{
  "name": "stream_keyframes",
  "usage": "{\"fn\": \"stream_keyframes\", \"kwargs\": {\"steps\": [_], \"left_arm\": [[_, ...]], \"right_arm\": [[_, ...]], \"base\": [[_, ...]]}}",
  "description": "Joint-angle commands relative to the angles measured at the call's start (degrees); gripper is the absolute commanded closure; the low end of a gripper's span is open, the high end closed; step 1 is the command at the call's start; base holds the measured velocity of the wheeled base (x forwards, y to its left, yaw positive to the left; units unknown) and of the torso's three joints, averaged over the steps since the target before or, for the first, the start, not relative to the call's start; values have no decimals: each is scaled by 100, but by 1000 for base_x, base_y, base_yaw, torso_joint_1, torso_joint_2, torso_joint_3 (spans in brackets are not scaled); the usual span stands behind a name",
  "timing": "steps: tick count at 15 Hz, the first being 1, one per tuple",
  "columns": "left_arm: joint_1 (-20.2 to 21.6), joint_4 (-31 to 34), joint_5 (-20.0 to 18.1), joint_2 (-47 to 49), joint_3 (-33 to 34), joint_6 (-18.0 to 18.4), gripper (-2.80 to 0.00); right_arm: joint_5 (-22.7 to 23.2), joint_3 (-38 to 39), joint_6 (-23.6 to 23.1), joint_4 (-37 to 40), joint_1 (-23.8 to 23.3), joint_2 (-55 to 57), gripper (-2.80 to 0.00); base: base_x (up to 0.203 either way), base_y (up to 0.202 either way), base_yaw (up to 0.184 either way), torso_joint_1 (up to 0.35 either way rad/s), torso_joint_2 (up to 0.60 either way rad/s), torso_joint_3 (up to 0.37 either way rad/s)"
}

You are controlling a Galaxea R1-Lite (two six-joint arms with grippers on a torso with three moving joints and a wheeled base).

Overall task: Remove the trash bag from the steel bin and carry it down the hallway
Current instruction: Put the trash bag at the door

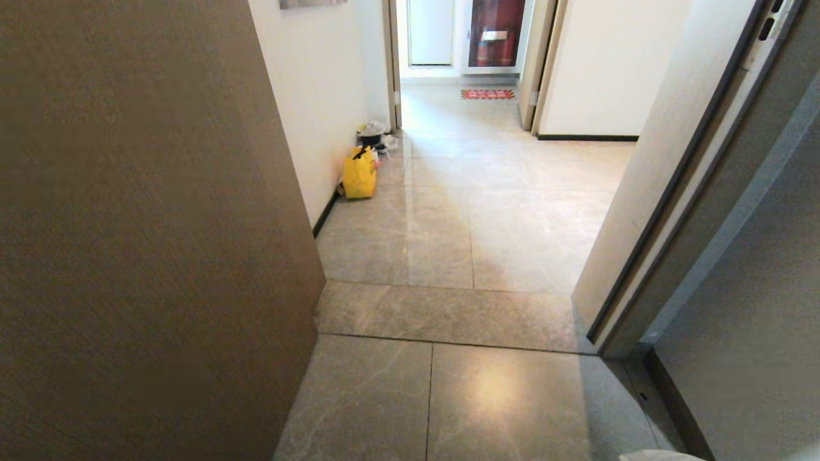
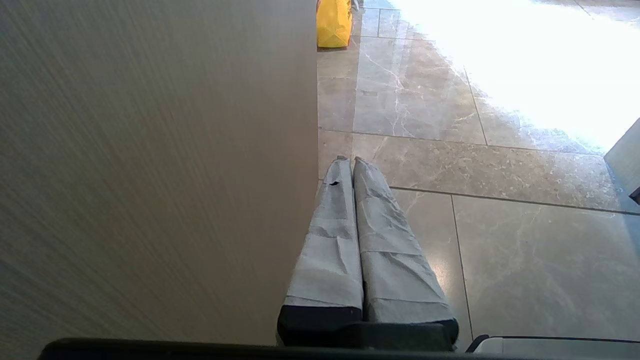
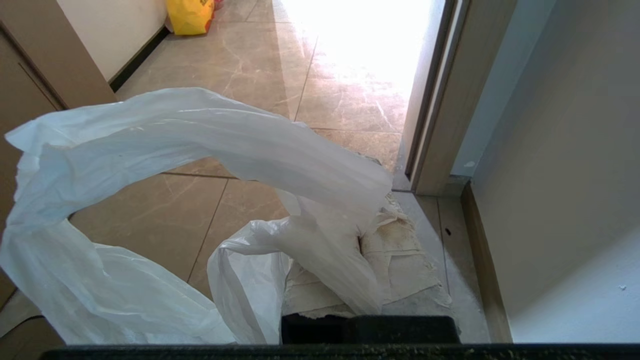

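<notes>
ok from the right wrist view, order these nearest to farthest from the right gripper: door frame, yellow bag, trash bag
1. trash bag: pinched in the shut right gripper, loop handle billowing out over the floor.
2. door frame: just ahead, on the side away from the bag's loop.
3. yellow bag: farthest, down the hallway by the white wall.

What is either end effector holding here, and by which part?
The right end effector is shut on the trash bag, pinching its bunched handle end. The left end effector holds nothing.
</notes>
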Motion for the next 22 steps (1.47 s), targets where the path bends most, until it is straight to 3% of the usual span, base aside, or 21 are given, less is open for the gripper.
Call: {"fn": "stream_keyframes", "kwargs": {"steps": [1,13,18,22], "left_arm": [[0,2,2,0,0,-1,0],[0,11,2,0,0,-19,0],[0,11,2,0,0,-10,0],[0,11,2,0,0,-10,0]], "right_arm": [[2,1,-2,0,8,6,0],[2,1,-2,0,0,1,0],[2,1,-2,0,-1,9,0],[2,1,-2,0,8,2,0]], "base": [[0,0,0,0,0,0],[0,0,0,0,0,0],[0,-149,8,3,2,2],[0,-22,0,3,1,0]]}}
